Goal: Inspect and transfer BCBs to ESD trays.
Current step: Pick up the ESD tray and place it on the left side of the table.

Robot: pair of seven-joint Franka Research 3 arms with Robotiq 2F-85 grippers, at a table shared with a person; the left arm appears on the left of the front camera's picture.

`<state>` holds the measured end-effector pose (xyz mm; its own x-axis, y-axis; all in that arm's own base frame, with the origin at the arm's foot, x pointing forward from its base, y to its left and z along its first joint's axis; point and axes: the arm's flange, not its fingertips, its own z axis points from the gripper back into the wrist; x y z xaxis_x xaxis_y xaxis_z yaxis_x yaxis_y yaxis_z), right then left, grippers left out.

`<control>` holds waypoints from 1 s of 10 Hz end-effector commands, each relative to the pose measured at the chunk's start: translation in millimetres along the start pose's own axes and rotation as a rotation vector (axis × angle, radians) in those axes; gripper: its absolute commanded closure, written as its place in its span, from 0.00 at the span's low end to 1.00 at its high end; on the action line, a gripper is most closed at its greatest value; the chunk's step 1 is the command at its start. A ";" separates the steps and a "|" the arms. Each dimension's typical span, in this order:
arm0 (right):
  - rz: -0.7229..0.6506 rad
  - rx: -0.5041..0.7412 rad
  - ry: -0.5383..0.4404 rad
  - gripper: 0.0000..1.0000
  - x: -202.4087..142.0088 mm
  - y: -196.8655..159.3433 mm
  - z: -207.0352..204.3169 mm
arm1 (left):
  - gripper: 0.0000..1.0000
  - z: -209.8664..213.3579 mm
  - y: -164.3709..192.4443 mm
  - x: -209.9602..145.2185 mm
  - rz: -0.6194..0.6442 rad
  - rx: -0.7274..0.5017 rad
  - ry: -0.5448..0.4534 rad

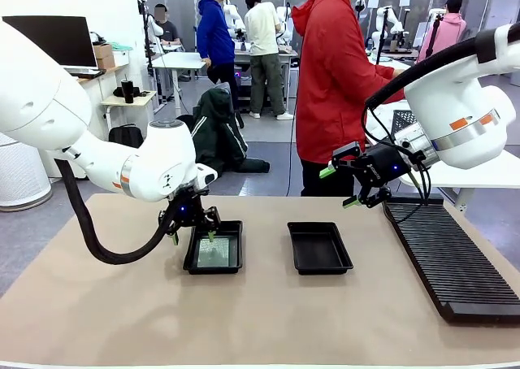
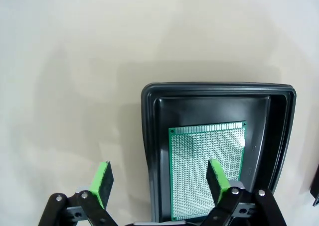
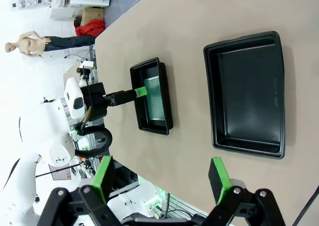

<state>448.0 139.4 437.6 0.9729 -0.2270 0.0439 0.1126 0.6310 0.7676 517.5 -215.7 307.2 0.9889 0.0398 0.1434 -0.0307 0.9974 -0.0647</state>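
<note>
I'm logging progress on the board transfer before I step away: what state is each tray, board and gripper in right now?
BCB: lying flat in the left tray, ungripped.
Left tray: holds that one BCB.
Right tray: nothing in it.
Left gripper: open, above the left tray, holding nothing.
Right gripper: open, raised over the table, holding nothing.

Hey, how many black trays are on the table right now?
2. One tray lies under the left pincer, a green board in it; the other tray sits empty to its right, toward the ribbed rack.
</note>
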 end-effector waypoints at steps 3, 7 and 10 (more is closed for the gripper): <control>-0.001 -0.002 0.000 0.00 0.7 0.6 0.9 | 0.00 0.0 -0.9 -0.4 -0.002 -0.001 0.000; -0.001 -0.002 0.000 0.00 0.7 0.6 0.9 | 0.00 0.0 0.3 0.1 -0.001 0.000 0.000; -0.001 -0.002 0.000 0.00 0.7 0.6 0.9 | 0.14 0.9 4.7 2.2 -0.017 -0.011 0.018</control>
<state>448.0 139.2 437.6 0.9728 -0.2273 0.0439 0.1128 0.6309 0.7676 517.6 -215.0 307.0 0.9894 0.0362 0.1407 -0.0272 0.9975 -0.0654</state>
